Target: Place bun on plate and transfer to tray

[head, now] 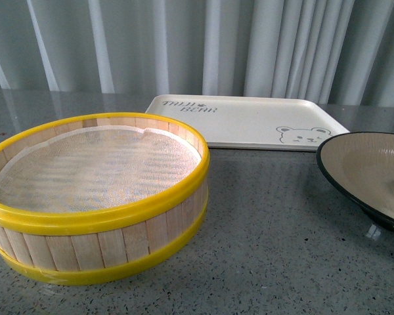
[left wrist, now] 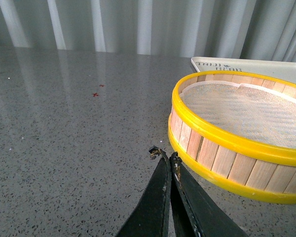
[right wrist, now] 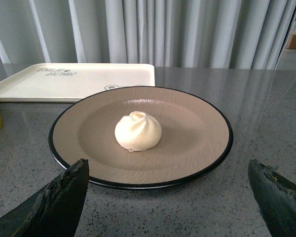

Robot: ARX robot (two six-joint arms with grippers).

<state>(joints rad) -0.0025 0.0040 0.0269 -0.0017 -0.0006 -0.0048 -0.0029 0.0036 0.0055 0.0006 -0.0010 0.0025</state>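
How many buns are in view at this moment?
1. The bun sits near the middle of the plate. The steamer basket holds no bun that I can see, so none seems hidden.

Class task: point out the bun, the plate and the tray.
bun [right wrist: 138,131]: right wrist view, its middle.
plate [right wrist: 197,123]: right wrist view, bare tan inside.
tray [head: 243,125]: front view, blank middle surface.

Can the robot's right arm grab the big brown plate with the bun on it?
Probably yes. The right tool is wide open right before the round beige black-rimmed plate holding the small white steamed bun, and nothing stands between them.
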